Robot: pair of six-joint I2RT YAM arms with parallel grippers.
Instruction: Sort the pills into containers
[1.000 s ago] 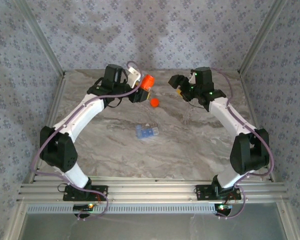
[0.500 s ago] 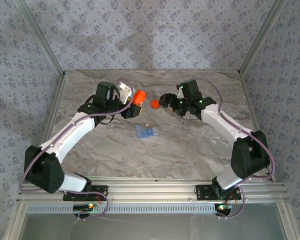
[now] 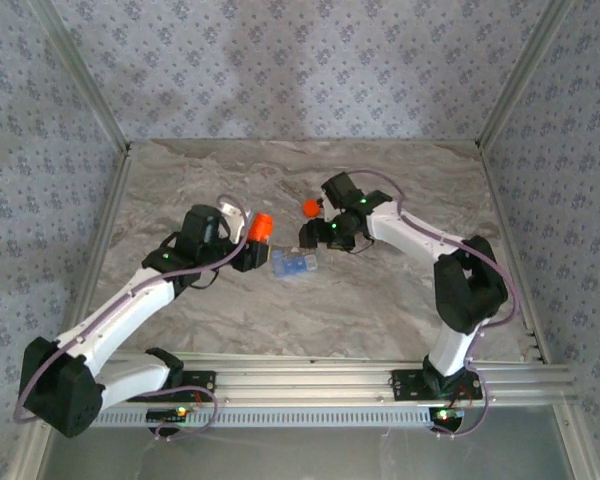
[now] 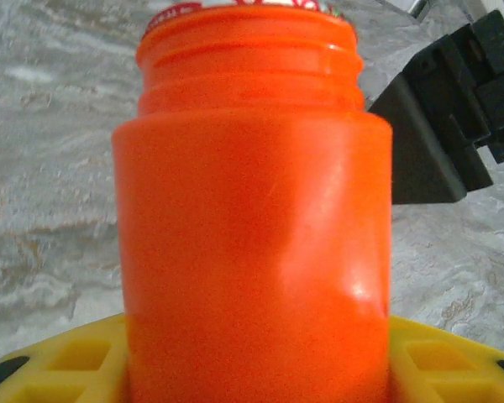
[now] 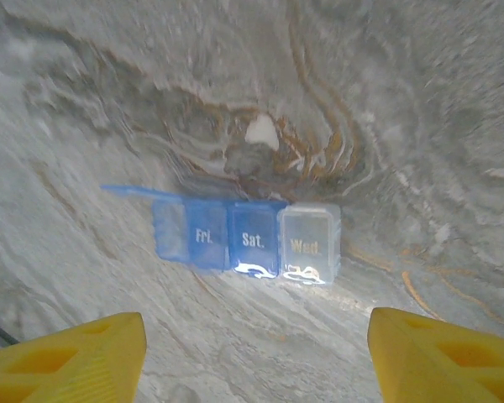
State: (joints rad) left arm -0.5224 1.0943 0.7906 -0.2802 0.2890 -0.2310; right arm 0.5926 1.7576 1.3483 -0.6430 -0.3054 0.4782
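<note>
While the left gripper clamps the uncapped orange bottle just left of the blue pill box on the table, the right gripper hangs near that box, fingers spread and empty.

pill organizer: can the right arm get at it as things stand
Probably yes: the pill organizer lies just ahead of the open right end effector, with only bare tabletop between them.
</note>
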